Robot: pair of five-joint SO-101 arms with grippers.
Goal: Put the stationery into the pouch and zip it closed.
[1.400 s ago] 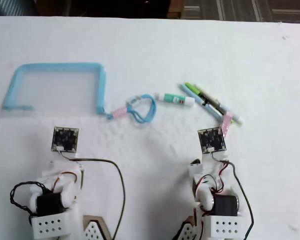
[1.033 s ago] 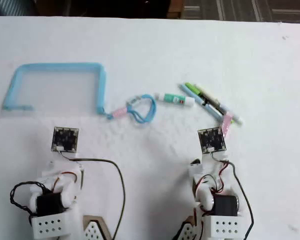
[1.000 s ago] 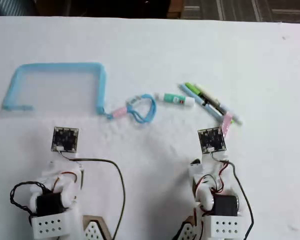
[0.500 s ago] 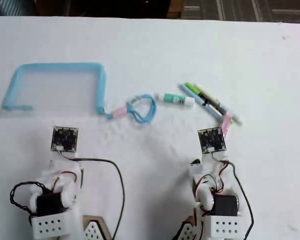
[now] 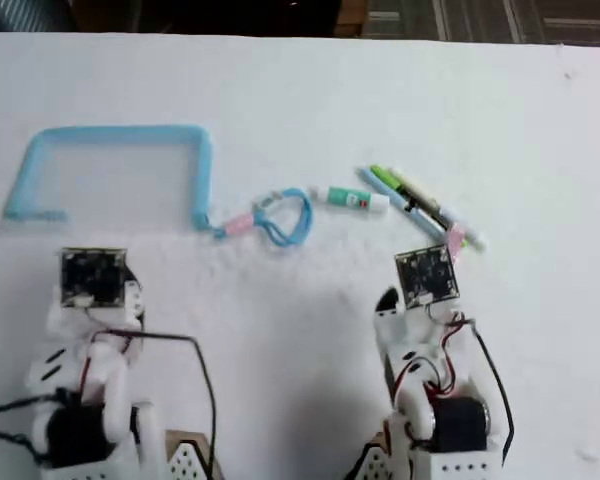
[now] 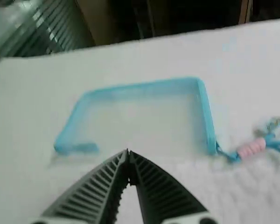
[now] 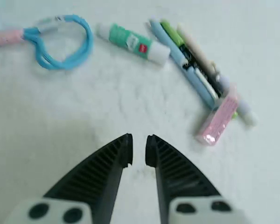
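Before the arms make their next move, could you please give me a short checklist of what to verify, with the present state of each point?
1. The clear pouch with the light blue edge lies flat on the white table, with nothing on it: ok.
2. The pouch mouth is open enough to receive things: cannot tell.
3. The left gripper is empty, jaws shut, near the pouch: ok.
4. The right gripper is empty, jaws slightly apart, near the stationery: ok.
5. The green and white glue stick lies alone, free to grip: ok.
6. The bundle of pens is spread for single picks: not ok; they touch, with the pink eraser against their ends.
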